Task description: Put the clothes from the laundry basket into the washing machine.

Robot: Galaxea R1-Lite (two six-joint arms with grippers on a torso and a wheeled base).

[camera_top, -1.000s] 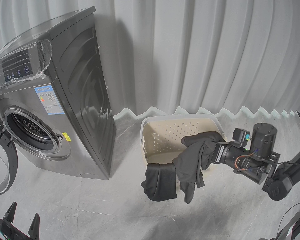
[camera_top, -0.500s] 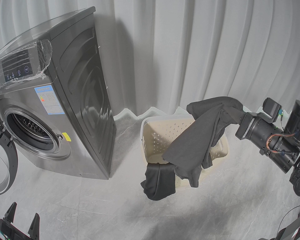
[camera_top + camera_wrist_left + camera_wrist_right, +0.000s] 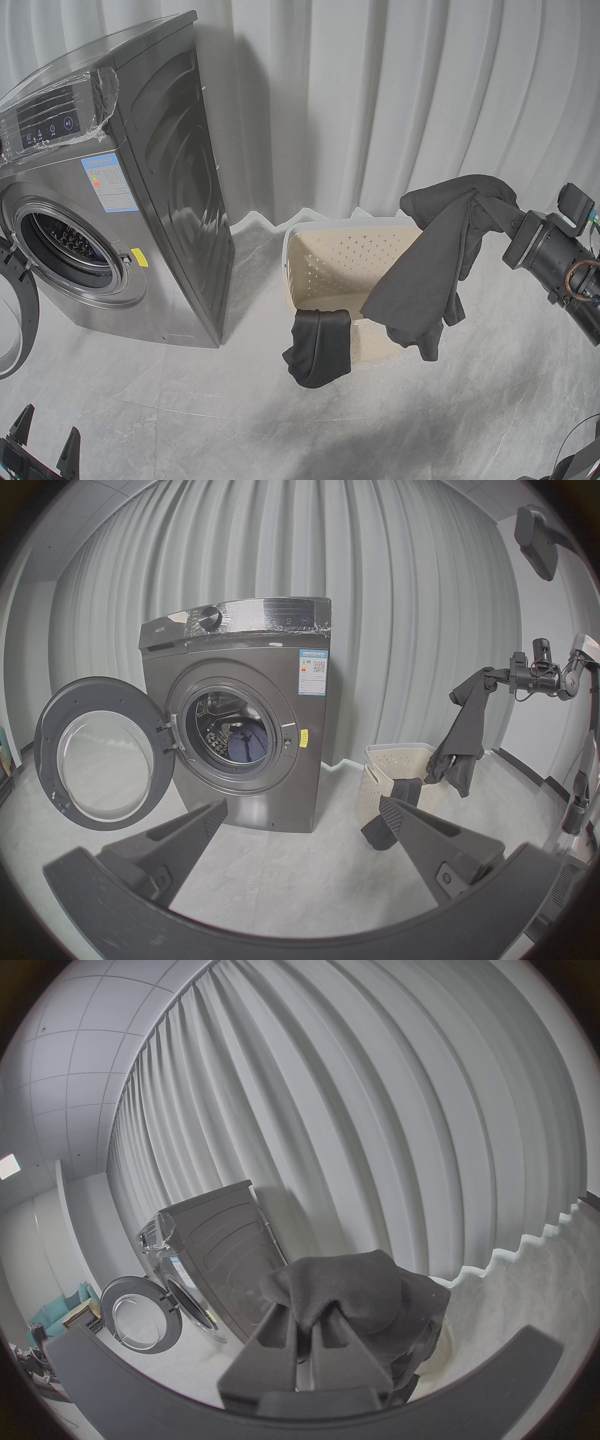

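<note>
r arm raised high, r gripper (image 3: 497, 211) fingers (image 3: 269, 1347) pinched on dark garment (image 3: 431, 275); l gripper (image 3: 44, 437) low, fingers (image 3: 181, 830) spread apart

Open floor (image 3: 187, 387) lies between the laundry basket (image 3: 286, 262) and the washing machine (image 3: 169, 187), whose door (image 3: 103, 752) stands swung wide aside.

Nothing legible; washing machine (image 3: 169, 187) wears a blue label (image 3: 109, 182) (print too small).
</note>
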